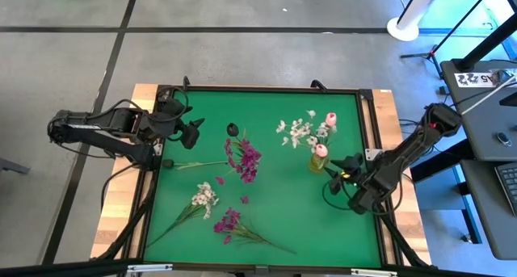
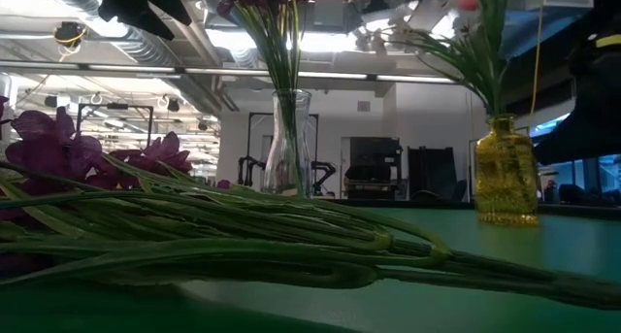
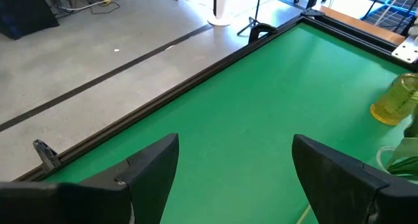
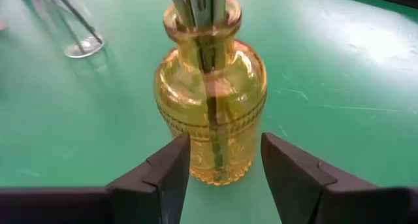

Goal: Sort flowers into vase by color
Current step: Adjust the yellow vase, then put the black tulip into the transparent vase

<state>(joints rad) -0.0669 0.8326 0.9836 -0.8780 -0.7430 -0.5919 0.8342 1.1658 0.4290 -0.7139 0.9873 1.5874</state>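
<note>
A yellow glass vase [image 1: 317, 160] [image 4: 212, 100] stands on the green mat at the right and holds white blossoms [image 1: 299, 132] and pink tulip buds [image 1: 329, 119]. My right gripper [image 4: 225, 155] [image 1: 335, 170] is open, level with the vase's lower body on its right side. A clear glass vase [image 2: 289, 144] holds purple flowers. A purple spray [image 1: 246, 156] and a white spray [image 1: 203, 199] lie on the mat. My left gripper [image 3: 235, 165] [image 1: 194, 133] hangs open above the mat's far left part, with nothing between its fingers. My right gripper has its fingertips close to the yellow vase's lower body, coming in slanting down from the table's right. I cannot tell whether the fingertips touch the glass. The vase stands upright on the mat.
A black frame [image 1: 258, 90] borders the mat, with wooden table edges outside it. Long green stems [image 2: 243, 246] lie across the near part of the mat. Loose purple petals [image 1: 220, 180] lie mid-mat. A dark small thing [image 1: 233, 129] sits near the far middle.
</note>
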